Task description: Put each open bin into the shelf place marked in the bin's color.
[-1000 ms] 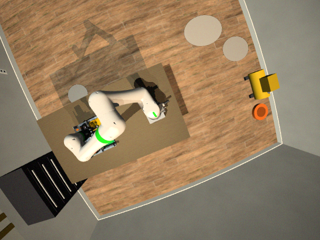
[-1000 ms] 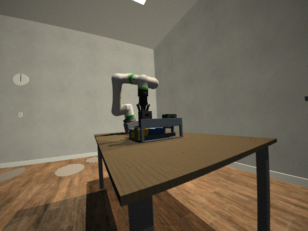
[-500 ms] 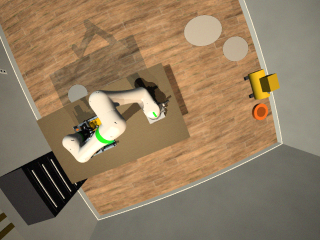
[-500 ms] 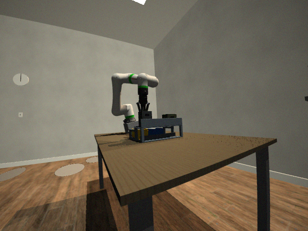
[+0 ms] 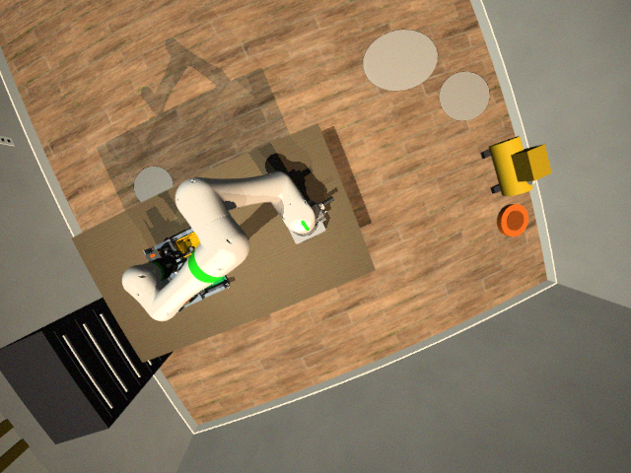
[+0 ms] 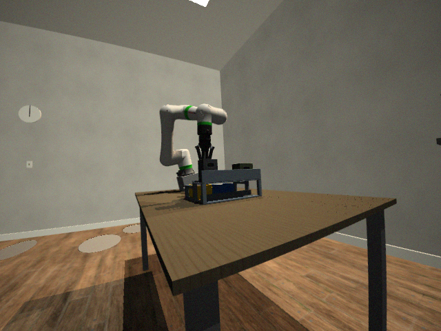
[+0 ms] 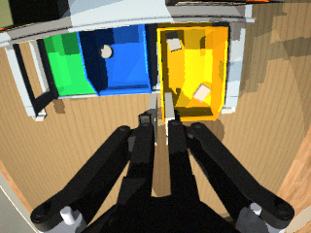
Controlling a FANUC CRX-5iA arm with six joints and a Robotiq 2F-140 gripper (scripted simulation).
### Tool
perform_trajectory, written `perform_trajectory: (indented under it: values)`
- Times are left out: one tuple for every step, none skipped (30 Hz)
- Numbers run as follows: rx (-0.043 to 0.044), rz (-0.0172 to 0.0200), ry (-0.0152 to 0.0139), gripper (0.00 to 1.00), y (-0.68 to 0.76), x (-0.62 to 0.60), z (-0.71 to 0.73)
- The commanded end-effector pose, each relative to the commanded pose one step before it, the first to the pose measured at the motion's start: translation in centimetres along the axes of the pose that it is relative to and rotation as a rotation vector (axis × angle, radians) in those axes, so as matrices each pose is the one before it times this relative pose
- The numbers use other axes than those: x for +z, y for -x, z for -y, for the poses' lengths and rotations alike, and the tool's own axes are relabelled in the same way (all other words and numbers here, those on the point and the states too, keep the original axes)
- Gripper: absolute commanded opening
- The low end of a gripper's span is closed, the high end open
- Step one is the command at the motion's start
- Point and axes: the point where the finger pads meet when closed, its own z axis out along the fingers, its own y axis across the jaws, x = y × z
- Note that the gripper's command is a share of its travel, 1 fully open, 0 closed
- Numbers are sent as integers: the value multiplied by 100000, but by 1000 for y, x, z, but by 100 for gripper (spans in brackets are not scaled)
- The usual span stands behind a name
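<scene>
Gripper (image 7: 162,119) open just a crack, holding nothing, hanging just in front of the shelf (image 7: 111,16). Yellow bin (image 7: 192,72) and blue bin (image 7: 123,58) tucked in there side by side, little parts inside, green mark (image 7: 68,65) left of blue
</scene>
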Motion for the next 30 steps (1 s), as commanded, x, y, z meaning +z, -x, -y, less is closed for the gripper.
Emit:
perform_trajectory:
  values:
    - [1, -47, 6, 6, -15, -58, 0]
    - [0, 0, 0, 6, 0, -3, 0]
    - [0, 0, 0, 6, 0, -2, 0]
    - [0, 0, 0, 6, 0, -1, 0]
    - [0, 0, 0, 6, 0, 0, 0]
    - [0, 0, 0, 6, 0, 0, 0]
    - [0, 0, 0, 6, 0, 0, 0]
    - [0, 0, 0, 6, 0, 0, 0]
    - [0, 0, 0, 0, 0, 0, 0]
    - [0, 0, 0, 0, 0, 0, 0]
    - [0, 0, 0, 0, 0, 0, 0]
    - [0, 0, 0, 0, 0, 0, 0]
    - [0, 0, 0, 0, 0, 0, 0]
    - [0, 0, 0, 0, 0, 0, 0]
    - [0, 0, 0, 0, 0, 0, 0]
    - [0, 0, 0, 0, 0, 0, 0]
    - [0, 0, 0, 0, 0, 0, 0]
    - [0, 0, 0, 0, 0, 0, 0]
    - [0, 0, 0, 0, 0, 0, 0]
    - [0, 0, 0, 0, 0, 0, 0]
    - [0, 0, 0, 0, 0, 0, 0]
    - [0, 0, 0, 0, 0, 0, 0]
    - [0, 0, 0, 0, 0, 0, 0]
    - [0, 0, 0, 0, 0, 0, 0]
    - [0, 0, 0, 0, 0, 0, 0]
    - [0, 0, 0, 0, 0, 0, 0]
    - [0, 0, 0, 0, 0, 0, 0]
    - [0, 0, 0, 0, 0, 0, 0]
    - [0, 0, 0, 0, 0, 0, 0]
    - [0, 0, 0, 0, 0, 0, 0]
